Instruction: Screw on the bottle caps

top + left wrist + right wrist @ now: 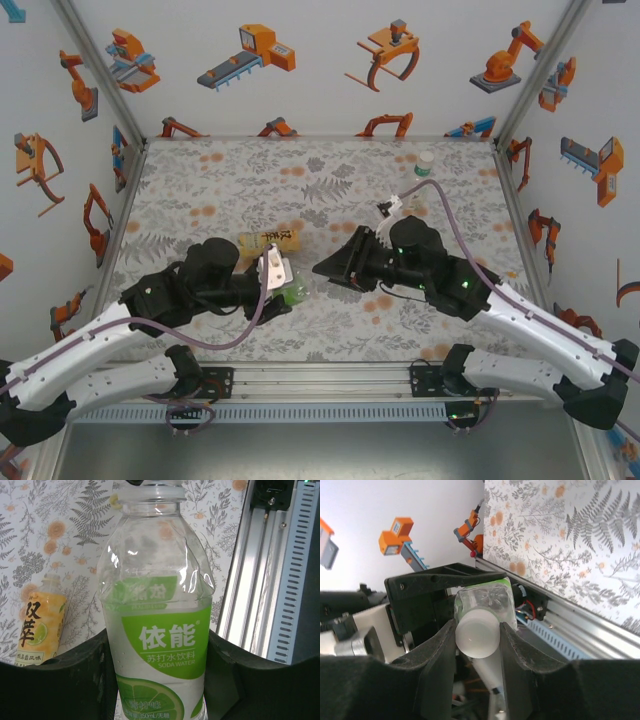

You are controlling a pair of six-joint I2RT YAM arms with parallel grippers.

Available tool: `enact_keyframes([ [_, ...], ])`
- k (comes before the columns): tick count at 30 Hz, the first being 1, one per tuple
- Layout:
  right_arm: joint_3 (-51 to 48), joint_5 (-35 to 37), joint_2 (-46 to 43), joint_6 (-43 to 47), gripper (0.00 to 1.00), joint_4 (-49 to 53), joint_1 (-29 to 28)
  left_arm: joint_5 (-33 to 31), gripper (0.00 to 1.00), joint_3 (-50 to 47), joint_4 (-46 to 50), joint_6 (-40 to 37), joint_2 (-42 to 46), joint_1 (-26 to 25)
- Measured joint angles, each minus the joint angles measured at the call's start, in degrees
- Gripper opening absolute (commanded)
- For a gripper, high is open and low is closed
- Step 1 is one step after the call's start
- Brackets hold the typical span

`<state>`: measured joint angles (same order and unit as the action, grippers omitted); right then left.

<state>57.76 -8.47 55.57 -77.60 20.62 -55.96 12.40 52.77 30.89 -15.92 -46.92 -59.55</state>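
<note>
Fingers (pixel 60 685) of the left end effector (pixel 283 285) sit nearest in the left wrist view, closed on the lower body of the clear bottle (pixel 157 630) with its green-white band. The bottle is held above the desk (pixel 200 180). Its long axis runs roughly along the near rail (pixel 260 580), with the neck pointing toward the right arm.

Right end effector (pixel 325 270): the fingers (pixel 440 650) are nearly closed, clamping a whitish cap (pixel 476 636) by its sides. The cap sits in line with the bottle's neck end. Whether it touches the mouth cannot be told.

The amber bottle (pixel 270 240) lies on its side on the desk, just beyond the left end effector. A third bottle (pixel 425 165) stands upright near the far right corner, well apart.
</note>
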Motion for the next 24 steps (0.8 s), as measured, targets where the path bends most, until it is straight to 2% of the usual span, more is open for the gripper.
enact_keyframes([
  [5,0.26,1.18,1.09,-6.47,0.01,1.7,0.07,-1.42,0.0,0.0,0.28,0.0,-0.7,0.0],
  [6,0.48,1.55,1.33,-6.71,0.05,2.23,0.07,-1.55,0.0,0.0,0.35,0.0,-0.96,0.0],
  [10,1.75,2.14,1.64,-5.68,0.35,3.93,0.07,-1.31,0.0,0.0,-0.11,-0.07,-1.38,0.0],
  [13,4.04,2.1,1.97,-1.73,0.5,5.84,0.04,-0.13,0.0,0.02,-1.4,-0.22,-1.4,0.0],
  [15,5.27,1.88,2.21,1.79,0.55,6.47,-0.11,1.31,0.0,0.28,-2.99,-0.35,-1.57,-0.04],
  [19,6.86,1.9,2.23,9.38,0.61,7.37,0.02,3.65,0.0,0.7,-4.37,-0.46,-1.57,-0.04],
  [24,9.64,0.98,2.16,20.92,0.59,7.91,1.33,5.99,0.0,0.7,-4.33,-0.7,-1.55,-0.04],
])
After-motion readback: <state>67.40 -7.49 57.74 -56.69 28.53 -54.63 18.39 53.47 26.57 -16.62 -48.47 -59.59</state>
